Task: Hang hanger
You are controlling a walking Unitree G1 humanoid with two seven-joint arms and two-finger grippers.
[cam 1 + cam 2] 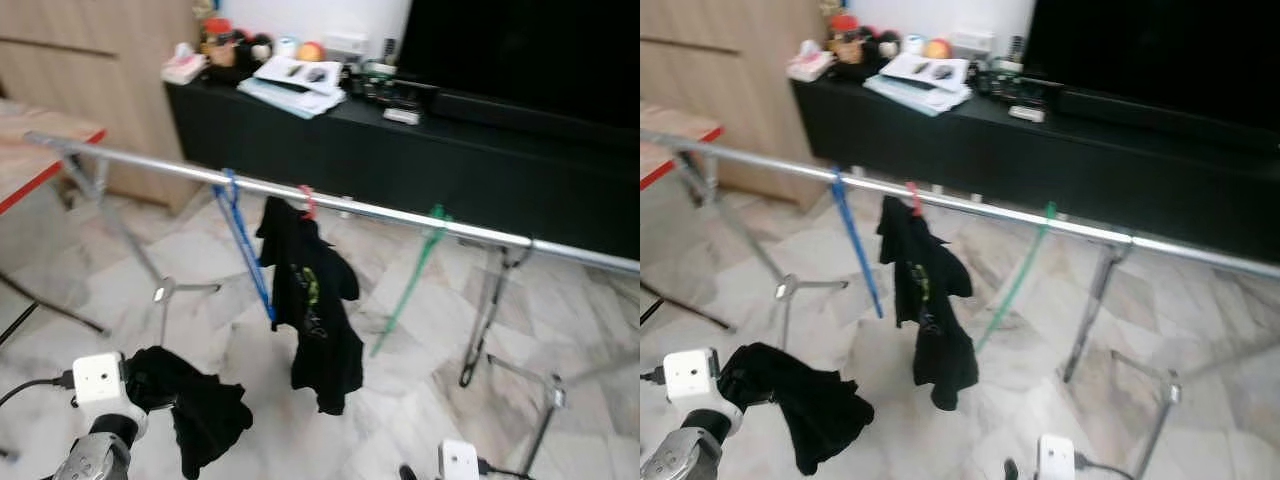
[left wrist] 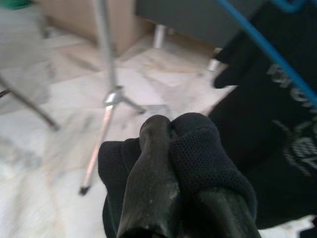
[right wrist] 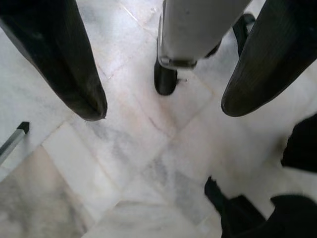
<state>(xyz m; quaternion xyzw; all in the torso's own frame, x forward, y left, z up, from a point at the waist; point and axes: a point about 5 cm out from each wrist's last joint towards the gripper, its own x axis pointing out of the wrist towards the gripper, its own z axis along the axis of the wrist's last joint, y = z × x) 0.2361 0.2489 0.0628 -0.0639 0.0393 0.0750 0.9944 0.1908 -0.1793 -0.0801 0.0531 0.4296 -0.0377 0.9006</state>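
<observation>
Gripping a bunched black garment (image 1: 190, 408) between closed fingers, the left claw (image 2: 171, 148) sits low, well below the silver rail (image 1: 400, 213) ahead of and above it; any hanger inside the bundle is hidden. Lift it up and forward to the bare rail between the blue hanger (image 1: 240, 235) and the rack's left end. The right claw (image 3: 163, 106) hangs wide over the floor.

Rail (image 1: 400, 214) cut off at right edge. Red hanger (image 1: 307, 203) mostly hidden under black shirt (image 1: 315, 300), only hook visible. Black cloth (image 2: 198, 163) covers left gripper (image 2: 171, 124) fingers; hanger inside cloth not discernible. Small items on dark cabinet (image 1: 300, 130) slightly blurred, but some recognisable. Right arm cut off by bottom edge.
</observation>
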